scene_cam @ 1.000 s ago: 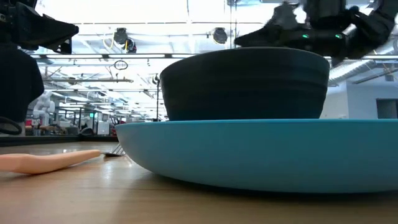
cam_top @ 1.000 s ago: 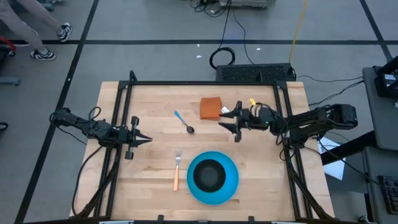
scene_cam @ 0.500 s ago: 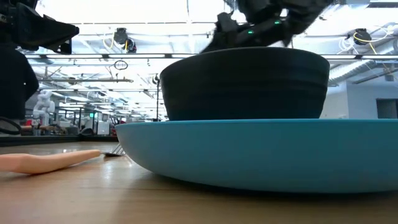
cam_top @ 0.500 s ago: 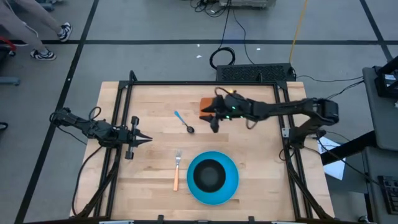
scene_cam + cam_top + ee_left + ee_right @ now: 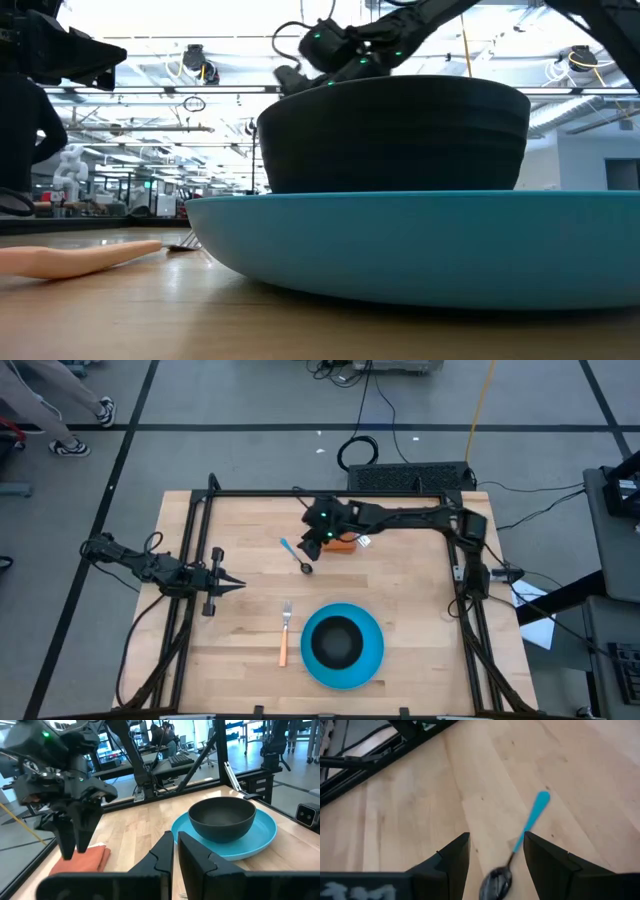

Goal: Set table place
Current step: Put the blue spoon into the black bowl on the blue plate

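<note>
The table (image 5: 240, 650) is a broad rectangle of pale butcher-block wood, its strips of grain plainly seen, edged by a thin black metal frame; near its 6 o'clock edge a round, glossy bright-blue plate (image 5: 372, 657) lies flat, and a smaller matte black bowl (image 5: 336, 640) with faint horizontal ridges on its rounded wall sits upright in the plate's middle. Just beside the plate at its 9 o'clock an orange-handled fork (image 5: 284, 634) with shiny metal tines is laid, tines toward 12 o'clock, apart from the plate's rim. Toward 11 o'clock from the plate, well apart, a spoon (image 5: 296, 556) with a slim light-blue handle and a dark oval bowl rests on the bare wood, its bowl toward 5 o'clock. The right gripper (image 5: 313, 541) is held above the spoon, the arm stretched across from the table's 3 o'clock side; in the right wrist view its two dark, blunt fingers (image 5: 454, 859) are seen partly open, with the spoon's bowl end between them and nothing grasped. A folded orange cloth (image 5: 345, 543) of soft texture lies just beside that gripper at its 3 o'clock, partly hidden by the arm. The left gripper (image 5: 229, 584) waits at the table's 9 o'clock side; its tapering black fingers (image 5: 162, 855) are drawn nearly together, a narrow slit between them, nothing held.
</note>
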`<control>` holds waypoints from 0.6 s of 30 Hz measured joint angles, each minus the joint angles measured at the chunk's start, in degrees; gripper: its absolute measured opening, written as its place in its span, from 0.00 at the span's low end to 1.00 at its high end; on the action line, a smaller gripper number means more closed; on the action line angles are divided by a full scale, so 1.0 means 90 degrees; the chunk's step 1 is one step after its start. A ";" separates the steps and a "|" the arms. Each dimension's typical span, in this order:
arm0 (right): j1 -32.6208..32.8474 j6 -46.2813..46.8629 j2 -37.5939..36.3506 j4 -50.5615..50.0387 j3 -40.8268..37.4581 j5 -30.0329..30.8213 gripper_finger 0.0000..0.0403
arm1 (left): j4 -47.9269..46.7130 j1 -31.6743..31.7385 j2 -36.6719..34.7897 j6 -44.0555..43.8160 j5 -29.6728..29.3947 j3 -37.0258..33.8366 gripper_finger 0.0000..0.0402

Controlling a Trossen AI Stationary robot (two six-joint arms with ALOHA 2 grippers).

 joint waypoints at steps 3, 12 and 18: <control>0.0015 0.0040 0.0320 -0.0324 0.0529 -0.0001 0.43 | -0.0011 -0.0001 -0.0001 -0.0002 0.0000 0.0000 0.08; 0.0293 -0.0102 0.1305 -0.1969 0.2337 0.0373 0.43 | 0.0011 0.0000 0.0000 0.0236 0.0000 0.0000 0.08; 0.0434 -0.0268 0.1994 -0.3225 0.3376 0.1045 0.43 | 0.0013 -0.0002 -0.0002 0.0181 0.0000 0.0000 0.08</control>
